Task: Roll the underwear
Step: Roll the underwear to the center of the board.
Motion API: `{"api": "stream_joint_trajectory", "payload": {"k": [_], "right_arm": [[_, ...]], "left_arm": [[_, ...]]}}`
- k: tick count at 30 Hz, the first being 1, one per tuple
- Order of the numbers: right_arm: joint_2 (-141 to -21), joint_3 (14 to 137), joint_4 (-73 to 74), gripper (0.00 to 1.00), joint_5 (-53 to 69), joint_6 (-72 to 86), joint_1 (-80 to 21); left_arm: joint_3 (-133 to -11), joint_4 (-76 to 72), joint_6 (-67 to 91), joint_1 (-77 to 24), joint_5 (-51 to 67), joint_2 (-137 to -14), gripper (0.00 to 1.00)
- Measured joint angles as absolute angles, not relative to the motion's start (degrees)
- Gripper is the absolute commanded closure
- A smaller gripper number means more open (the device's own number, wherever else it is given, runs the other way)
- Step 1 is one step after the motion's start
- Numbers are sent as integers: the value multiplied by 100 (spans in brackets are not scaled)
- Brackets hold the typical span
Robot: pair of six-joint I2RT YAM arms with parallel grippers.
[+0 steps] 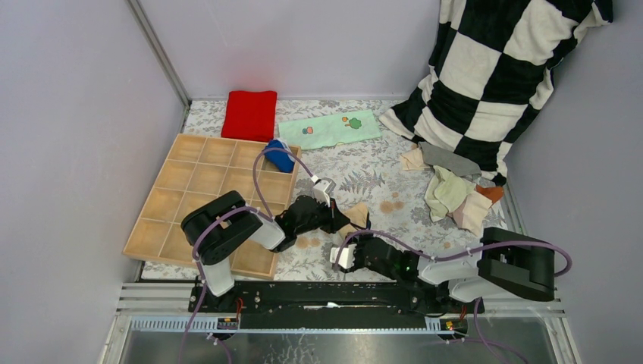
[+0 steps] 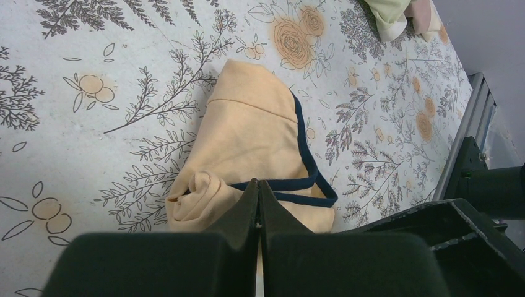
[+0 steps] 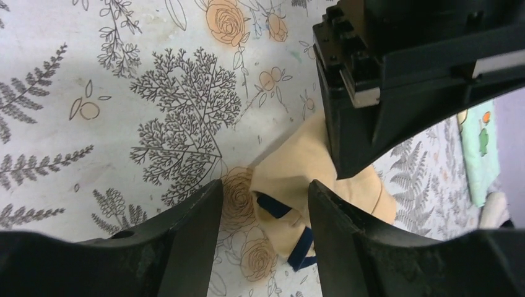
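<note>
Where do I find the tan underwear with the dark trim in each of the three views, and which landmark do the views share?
Top external: the tan underwear is a small patch just below the centre of the picture.
Left wrist: it fills the centre, with a rolled end at the lower left.
Right wrist: it lies in the lower centre, reaching to the right.
Shared landmark: the flower-printed table cover under it.

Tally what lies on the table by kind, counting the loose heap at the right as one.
Wooden divided tray: 1
Checked blanket: 1
Flat cloths, the red cloth and the mint printed cloth: 2
Underwear apart from the heap, the blue roll in the tray and the tan brief: 2
Heap of garments: 1
Total: 7
</note>
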State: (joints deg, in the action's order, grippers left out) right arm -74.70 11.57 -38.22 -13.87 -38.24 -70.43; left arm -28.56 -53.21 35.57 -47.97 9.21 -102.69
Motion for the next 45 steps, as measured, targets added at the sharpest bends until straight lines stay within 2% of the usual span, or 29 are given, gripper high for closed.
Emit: {"api": "stream_joint_trajectory", "payload": {"k": [4, 8, 13, 19, 24, 25, 26, 30, 34, 39, 45], "right_arm": [[-7808, 1343, -3931, 43, -1608, -4071, -7100], [-8110, 1511, -3970, 54, -1874, -4219, -7126], [-8228, 1527, -3938, 78, -2182, -4254, -7150], [-8250, 1527, -3924, 100, -2399, -4241, -7179], [-8274, 1527, -3933, 100, -2449, -4244, -7192], [-8274, 1527, -3935, 100, -2449, -4244, -7192], [-8272, 1527, -3935, 100, -2447, -4244, -7192], [-8263, 1527, -3929, 100, -2434, -4259, -7196], [-8261, 1527, -3927, 100, -2381, -4257, -7201], [-8294, 1621, -3979, 100, -2154, -4119, -7231], [-8888, 1844, -4512, 100, -1981, -4095, -7505]], "left_arm": [[-2856, -5321, 3557, -4797, 923, -10269, 100], [-2856, -5319, 3557, -4797, 923, -10269, 100], [-2856, -5319, 3559, -4797, 923, -10269, 100], [-2853, -5319, 3573, -4797, 919, -10267, 100], [-2851, -5293, 3671, -4794, 913, -10232, 100], [-2849, -5260, 3708, -4783, 913, -10197, 98], [-2840, -5227, 3743, -4777, 915, -10145, 90], [-2808, -4989, 3874, -4668, 913, -9701, 81], [-2808, -4635, 3916, -4571, 816, -8947, 76], [-2803, -4097, 3854, -4493, 438, -7876, 75], [-2512, -3341, 3691, -4414, -89, -6770, 75]]}}
